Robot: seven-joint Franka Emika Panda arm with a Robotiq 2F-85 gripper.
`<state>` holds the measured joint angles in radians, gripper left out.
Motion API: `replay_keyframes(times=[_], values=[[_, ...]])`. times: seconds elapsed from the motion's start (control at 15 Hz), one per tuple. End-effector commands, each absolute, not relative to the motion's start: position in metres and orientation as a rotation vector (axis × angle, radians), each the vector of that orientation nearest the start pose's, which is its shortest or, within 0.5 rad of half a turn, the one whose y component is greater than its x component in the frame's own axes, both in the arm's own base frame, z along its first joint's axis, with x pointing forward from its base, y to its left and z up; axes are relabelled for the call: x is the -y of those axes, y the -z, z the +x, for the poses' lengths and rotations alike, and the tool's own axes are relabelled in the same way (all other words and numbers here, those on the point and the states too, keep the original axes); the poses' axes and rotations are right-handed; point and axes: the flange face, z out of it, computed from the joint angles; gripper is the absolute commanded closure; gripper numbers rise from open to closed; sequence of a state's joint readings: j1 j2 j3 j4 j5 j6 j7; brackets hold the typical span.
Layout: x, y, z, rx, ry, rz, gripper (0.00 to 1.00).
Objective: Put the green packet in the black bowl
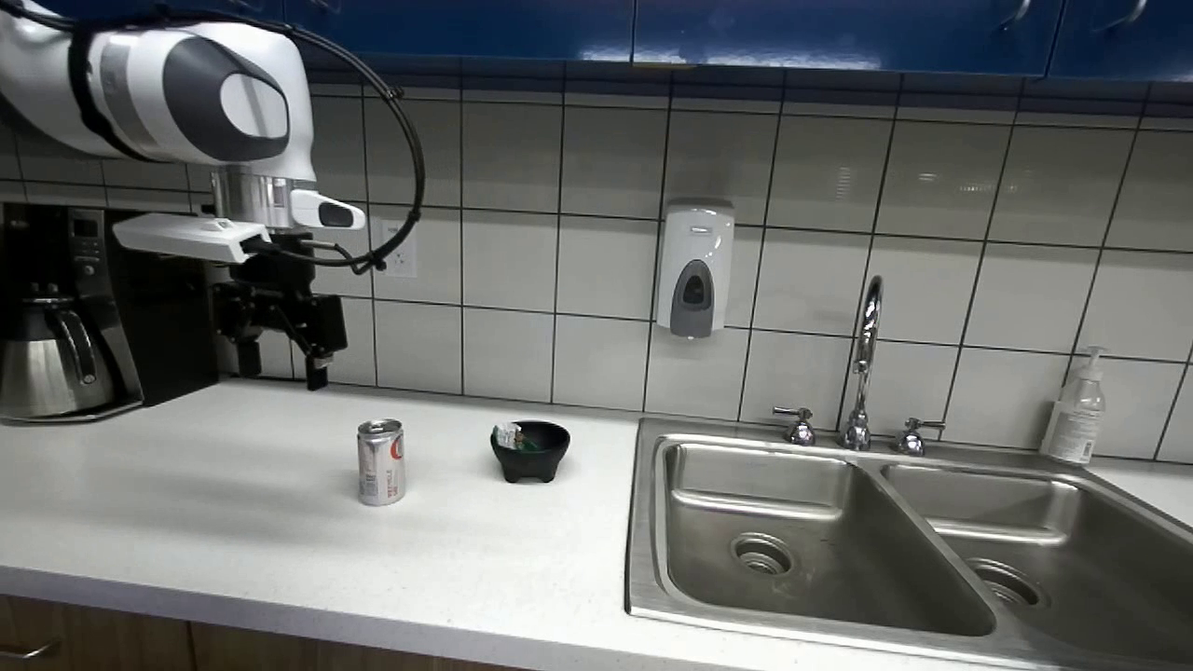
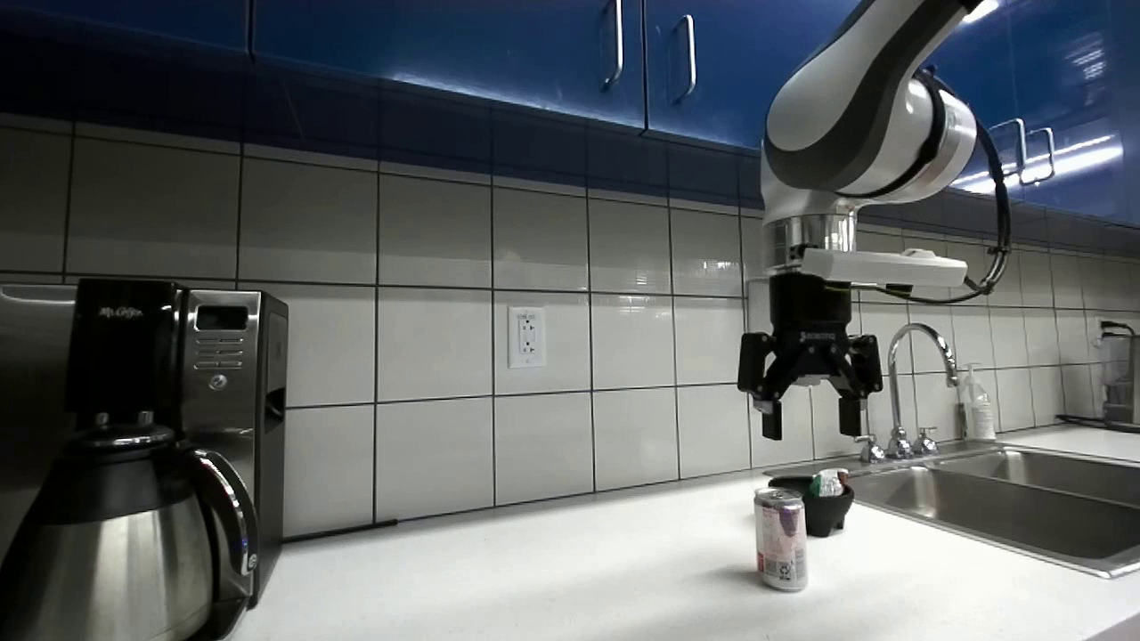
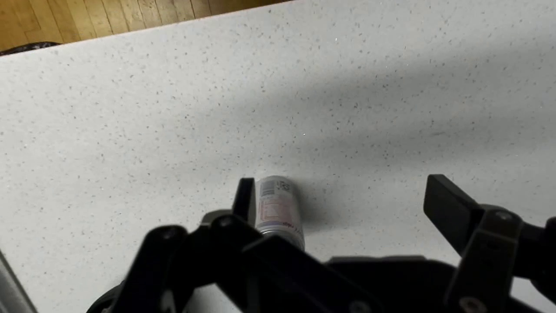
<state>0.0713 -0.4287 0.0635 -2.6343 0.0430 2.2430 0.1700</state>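
Observation:
The black bowl [image 1: 529, 463] stands upright on the white counter, between the can and the sink; an exterior view also shows it [image 2: 832, 513] partly behind the can. The green packet [image 1: 527, 445] is inside the bowl, leaning on its rim with a light end sticking up; that end also shows in an exterior view [image 2: 829, 483]. My gripper [image 1: 282, 366] is open and empty, raised above the counter, apart from the bowl and packet; it also shows in an exterior view [image 2: 811, 421]. In the wrist view the gripper [image 3: 341, 195] has its fingers wide apart; the packet is out of view.
A silver-and-red drink can [image 1: 381, 462] stands upright near the bowl; the wrist view shows it [image 3: 278, 208] beside a finger, lower down. A steel double sink [image 1: 643, 522] with a faucet [image 1: 867, 363] lies beyond the bowl. A coffee maker [image 2: 178, 427] stands at the counter's other end.

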Motion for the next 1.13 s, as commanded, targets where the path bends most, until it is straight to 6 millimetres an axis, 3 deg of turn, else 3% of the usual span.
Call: replay_keyframes(times=[0.0,0.13,0.2,1.07], values=[[-0.067,-0.403,0.362,-0.053,0.075,-3.142,0.0],[-0.073,-0.407,0.357,-0.03,0.078,-3.147,0.0],[-0.068,-0.401,0.373,-0.04,0.073,-3.139,0.0],[-0.071,-0.404,0.368,-0.026,0.073,-3.143,0.0]])
